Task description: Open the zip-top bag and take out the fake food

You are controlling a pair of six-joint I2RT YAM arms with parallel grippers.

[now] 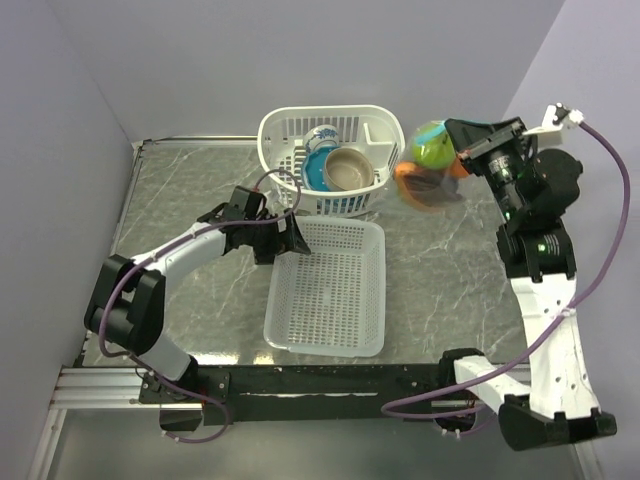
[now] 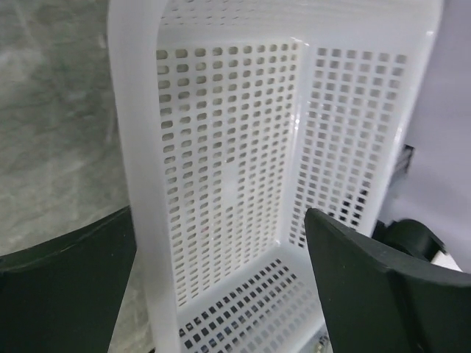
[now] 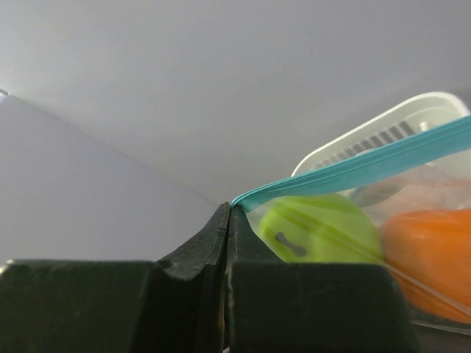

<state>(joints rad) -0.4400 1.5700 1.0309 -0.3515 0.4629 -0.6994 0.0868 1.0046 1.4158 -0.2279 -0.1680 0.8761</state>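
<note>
Overhead camera looks down from near edge, left wrist close on mesh tray (image 2: 228, 169), right wrist on zip-top bag (image 3: 368, 220), both seen overhead

My left arm (image 1: 185, 243) and right arm (image 1: 552, 340) wear white shells between bulky black joints. Purple cables (image 1: 612, 210) loop along both. My fingers (image 2: 375, 294) are matte black wedges; a green light (image 1: 541, 243) glows on the right arm.
</note>
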